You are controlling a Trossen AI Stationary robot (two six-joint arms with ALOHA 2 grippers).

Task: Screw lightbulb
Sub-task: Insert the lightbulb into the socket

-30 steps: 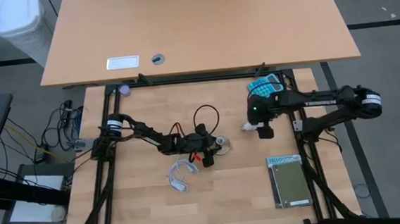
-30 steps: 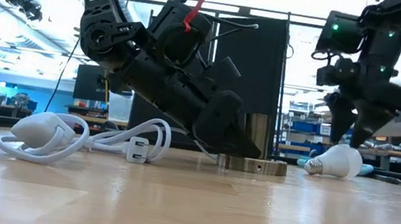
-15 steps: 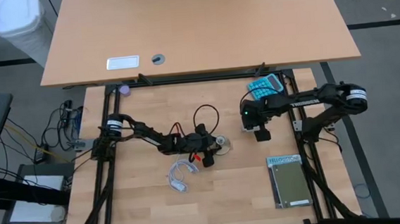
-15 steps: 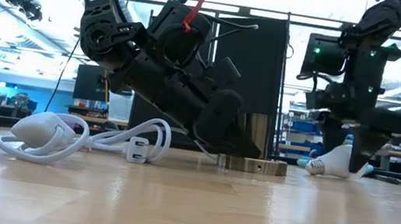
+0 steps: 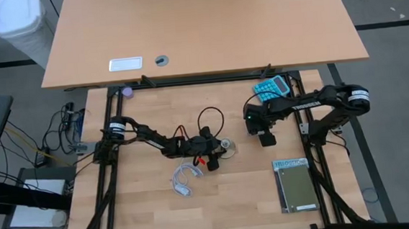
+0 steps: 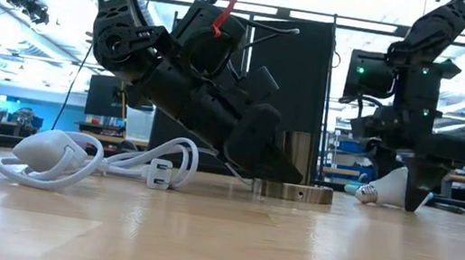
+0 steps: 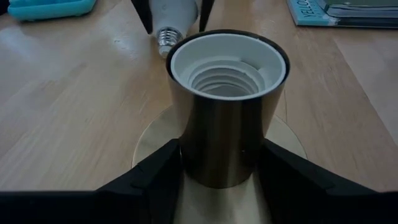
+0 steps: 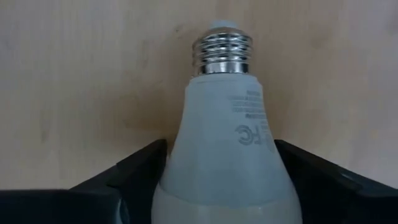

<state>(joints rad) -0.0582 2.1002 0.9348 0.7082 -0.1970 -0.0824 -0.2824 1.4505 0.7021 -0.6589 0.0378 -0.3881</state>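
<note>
Lightbulb between right fingers on the tabletop

Clutter lies to all sides of the work. A coiled white cable [image 5: 184, 179] with its plug lies near the left arm, a teal calculator [image 5: 271, 87] sits at the table's far edge behind the right arm, and a book [image 5: 296, 184] lies flat, well apart, toward the near right corner. The socket [image 7: 227, 99], a brassy cylinder with a white threaded lining on a round base, stands upright at the table's middle. The left gripper [image 5: 218, 153] is clamped on that cylinder, one dark finger on either side, its bulky wrist leaning over the base in the low view.

The lightbulb [image 8: 226, 155] lies on its side on the wood to the right of the socket, its silvery screw base pointing toward the socket. The right gripper [image 5: 260, 130] straddles it, a finger at each flank of the white glass, jaws closing on it. In the low view a dark finger covers part of the bulb [image 6: 388, 188].

A second earlier the right gripper hung above the bulb with its fingers spread; it has since dropped around it, and its arm has drawn leftward. The left arm and socket have not moved.
</note>
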